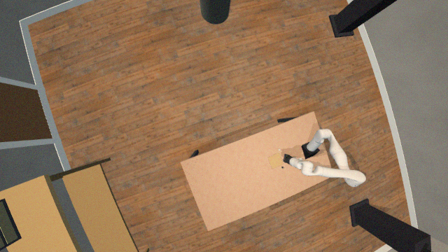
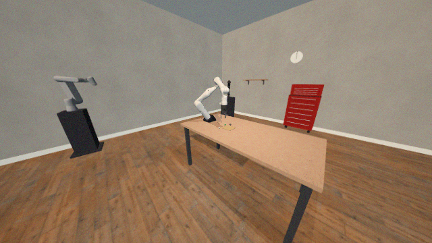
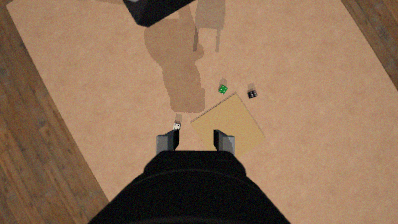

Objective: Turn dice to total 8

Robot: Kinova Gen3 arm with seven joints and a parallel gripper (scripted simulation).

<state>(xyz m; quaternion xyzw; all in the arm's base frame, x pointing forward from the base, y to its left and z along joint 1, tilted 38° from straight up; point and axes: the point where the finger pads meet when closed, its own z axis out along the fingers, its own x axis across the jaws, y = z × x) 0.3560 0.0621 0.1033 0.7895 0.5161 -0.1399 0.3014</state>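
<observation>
The yellow mat [image 1: 274, 161] [image 2: 231, 128] [image 3: 230, 120] lies flat on the table. A white die [image 1: 279, 150] [image 2: 219, 127] [image 3: 177, 126] lies off the mat, left of it in the wrist view, beside the left fingertip in the picture. A green die [image 2: 225, 125] [image 3: 223, 89] lies just outside the mat's upper corner in the wrist view; the top view does not show it. A black die [image 1: 283, 167] [image 2: 230, 124] [image 3: 252, 94] lies off the mat to the right of the green one. The top numbers are too small to read surely. My gripper [image 3: 196, 136] is open and empty, high above the table.
The table [image 1: 227, 185] [image 2: 277, 145] [image 3: 325, 75] carries the arm's black base [image 1: 310, 150] [image 2: 209, 119] [image 3: 152, 10] near one end. The arm's shadow falls on the table between the base and the white die.
</observation>
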